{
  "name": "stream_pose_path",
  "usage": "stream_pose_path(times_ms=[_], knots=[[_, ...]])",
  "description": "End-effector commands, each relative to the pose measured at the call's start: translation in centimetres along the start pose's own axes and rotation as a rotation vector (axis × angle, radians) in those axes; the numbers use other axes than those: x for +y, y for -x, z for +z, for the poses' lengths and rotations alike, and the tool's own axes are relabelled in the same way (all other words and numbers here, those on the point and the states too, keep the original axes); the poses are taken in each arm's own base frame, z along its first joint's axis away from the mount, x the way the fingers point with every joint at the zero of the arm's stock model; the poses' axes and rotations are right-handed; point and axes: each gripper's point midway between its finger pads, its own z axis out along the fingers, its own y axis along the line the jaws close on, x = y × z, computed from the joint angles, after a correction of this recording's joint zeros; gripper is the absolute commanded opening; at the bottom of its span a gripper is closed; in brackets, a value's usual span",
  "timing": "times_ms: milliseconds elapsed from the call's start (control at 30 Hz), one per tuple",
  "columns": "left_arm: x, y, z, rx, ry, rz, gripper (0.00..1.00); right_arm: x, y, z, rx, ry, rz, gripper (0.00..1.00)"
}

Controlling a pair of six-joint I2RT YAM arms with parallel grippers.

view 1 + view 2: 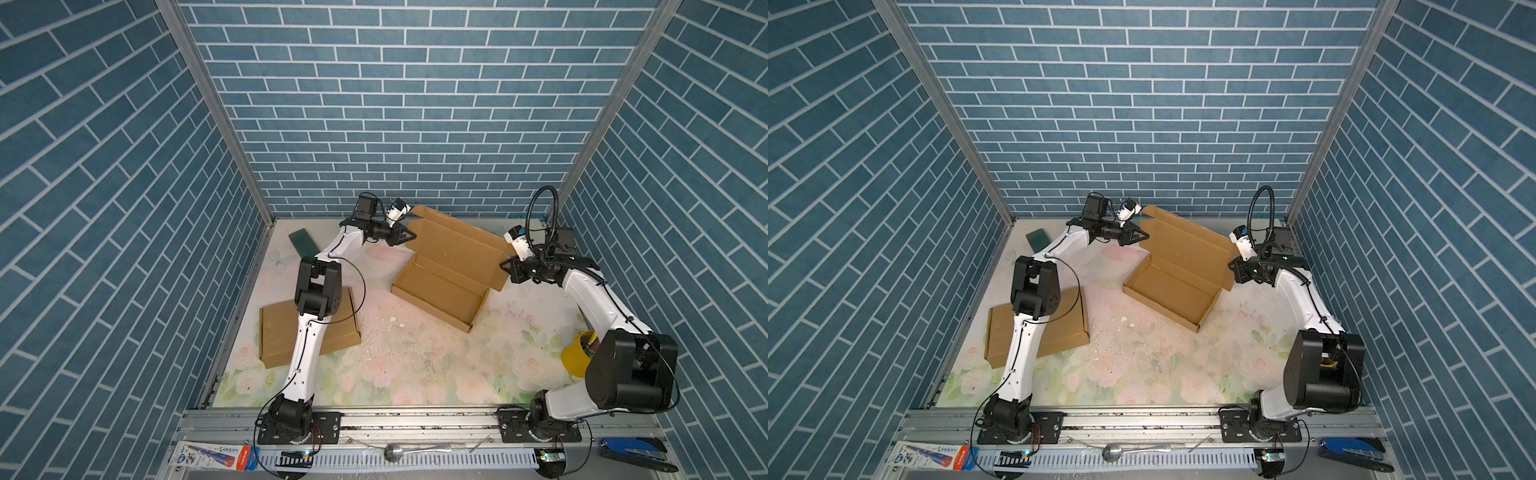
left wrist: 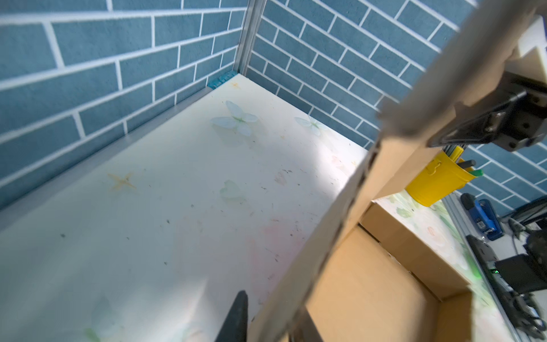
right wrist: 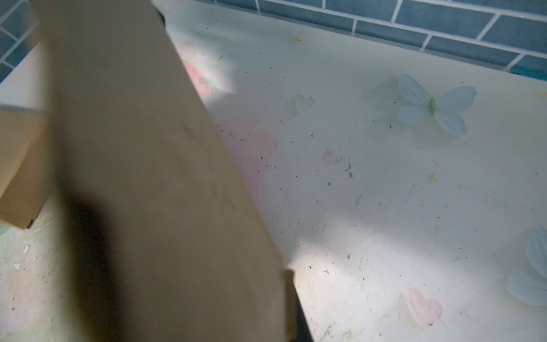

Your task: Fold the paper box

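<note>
The paper box [image 1: 436, 291] sits open on the counter [image 1: 415, 365] between both hands. The left hand [image 1: 409, 237] and right hand [image 1: 505, 266] each pinch an end of its raised lid [image 1: 453, 249], likely to swing it closed evenly.

Table [image 1: 415, 370] overlooked from high front in both top views, cardboard box lid [image 2: 334, 225] seen close, probably shared, by wrist cameras.

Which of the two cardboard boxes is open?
The box toward the back: its lid stands up, so the inside shows. The other box, partly under the left arm, lies shut and flat.
</note>
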Motion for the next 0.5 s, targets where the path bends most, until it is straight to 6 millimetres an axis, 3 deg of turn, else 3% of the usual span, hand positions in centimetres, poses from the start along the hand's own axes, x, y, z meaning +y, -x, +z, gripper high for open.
stream_pose_path(times_ms=[0,133,333,467], knots=[[-2.7,4.0,-1.0,-0.088,0.026,0.124,0.15,-0.4,2.6,-0.7,-0.094,-0.046,0.042,0.00],[-3.0,4.2,-1.3,-0.146,0.108,0.112,0.05,-0.9,3.4,-0.5,-0.140,-0.117,0.080,0.00],[-2.1,3.7,-2.5,-0.259,0.327,0.066,0.03,-1.2,6.5,-1.1,-0.315,-0.205,0.188,0.00],[-3.1,2.8,-2.6,-0.315,0.421,0.078,0.01,-0.7,8.3,-0.4,-0.408,-0.206,0.239,0.00]])
